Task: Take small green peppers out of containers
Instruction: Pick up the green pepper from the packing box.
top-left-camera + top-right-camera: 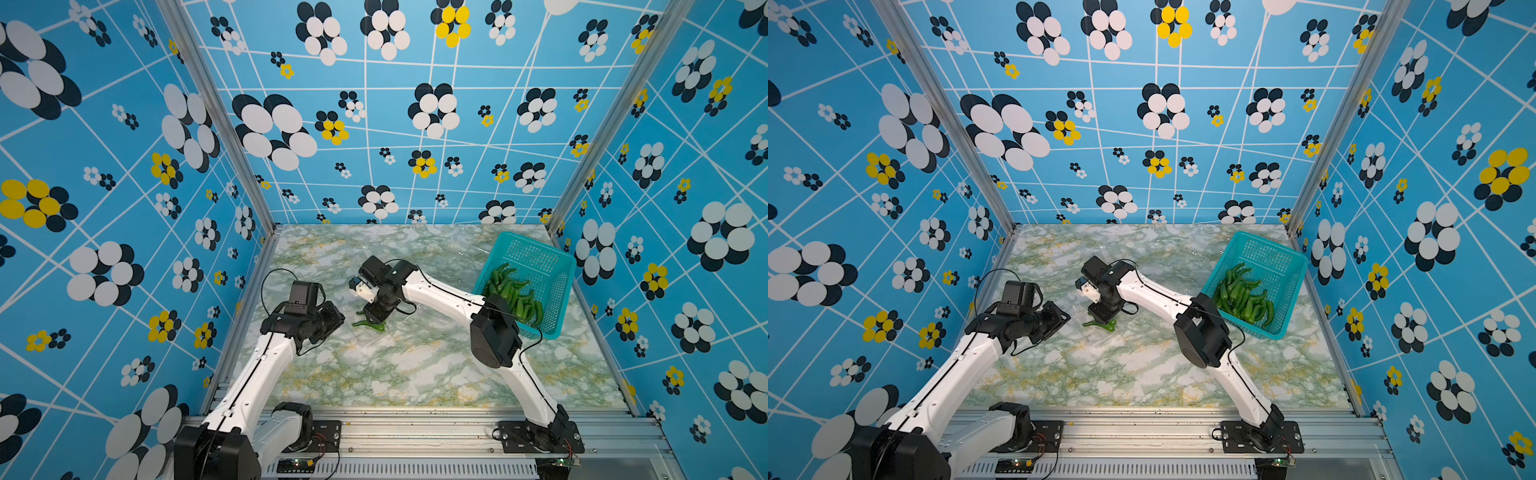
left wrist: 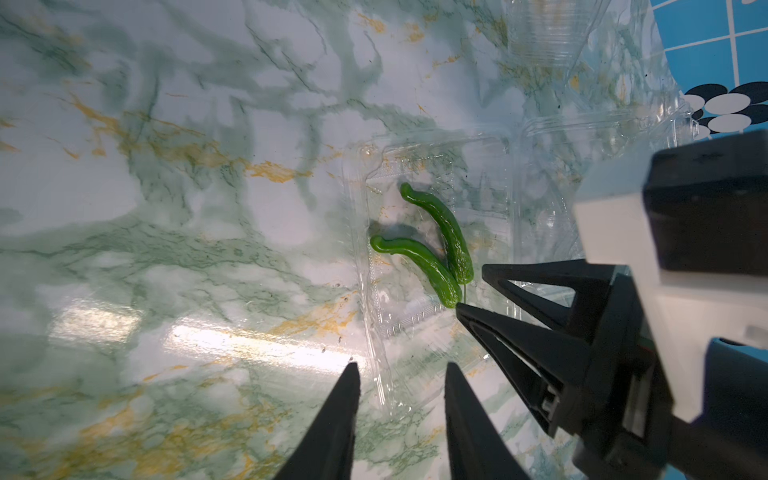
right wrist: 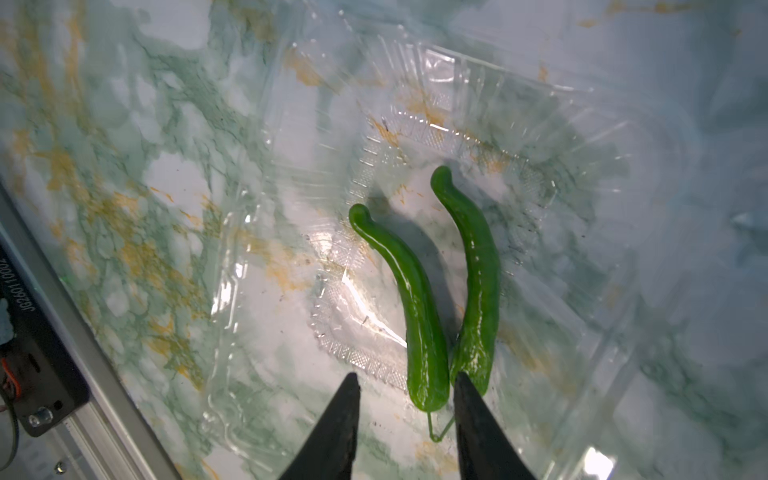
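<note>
Peppers (image 3: 419, 307), two of them, lie side by side and close together at their stem ends. They rest in an open clear container (image 3: 257, 249) about mid-worktop (image 1: 415, 365), somewhat nearer the left edge. The right jaws point down over the stem ends, parted and gripping nothing. One pepper's end sits between the tips, and its neighbour's end is partly hidden behind one tip. The left jaws hover just beside the container on its left-edge side, also parted and empty, with the container's rim below the gap. Many more peppers (image 1: 515, 295) lie in a teal basket (image 1: 536, 253) at the right edge, near the far corner.
</note>
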